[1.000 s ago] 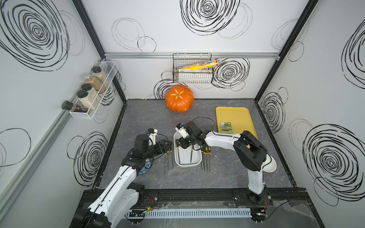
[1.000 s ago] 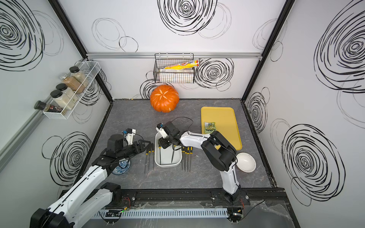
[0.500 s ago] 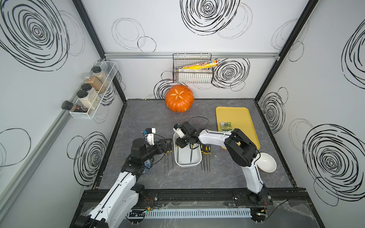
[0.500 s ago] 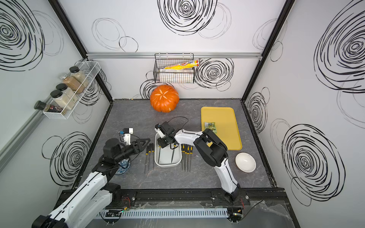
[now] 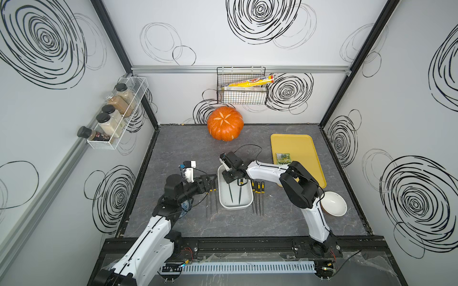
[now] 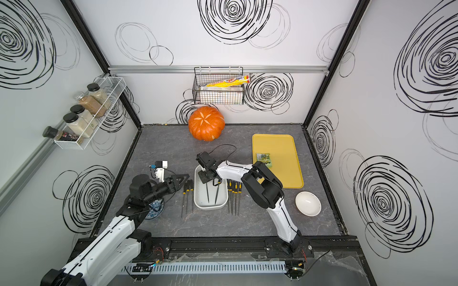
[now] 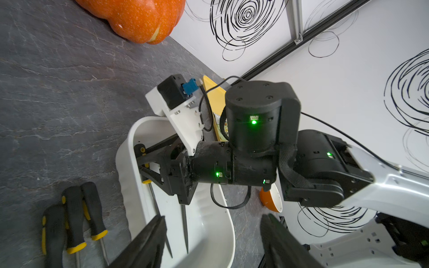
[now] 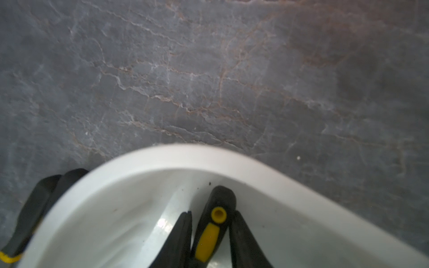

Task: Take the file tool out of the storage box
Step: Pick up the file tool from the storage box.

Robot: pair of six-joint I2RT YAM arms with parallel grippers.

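The right gripper (image 8: pixel 211 214) reaches into the far end of the storage box (image 5: pixel 235 207), jaws set narrow against both sides of the black-and-yellow handle of the file tool (image 5: pixel 230 194). The file lies flat inside, along the box's long side, tip toward the near end. The left gripper (image 7: pixel 212 218) hovers just outside the box's left wall, jaws wide and empty. The right arm is nearer; a straight lift should clear the rim.

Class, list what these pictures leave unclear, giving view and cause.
- Right wrist view: the file runs off the bottom edge; whether the right gripper clamps it is unclear.
- Both top views: that gripper partly covers the handles inside the storage box.
- In a top view, the left arm hides most of a patterned dish.
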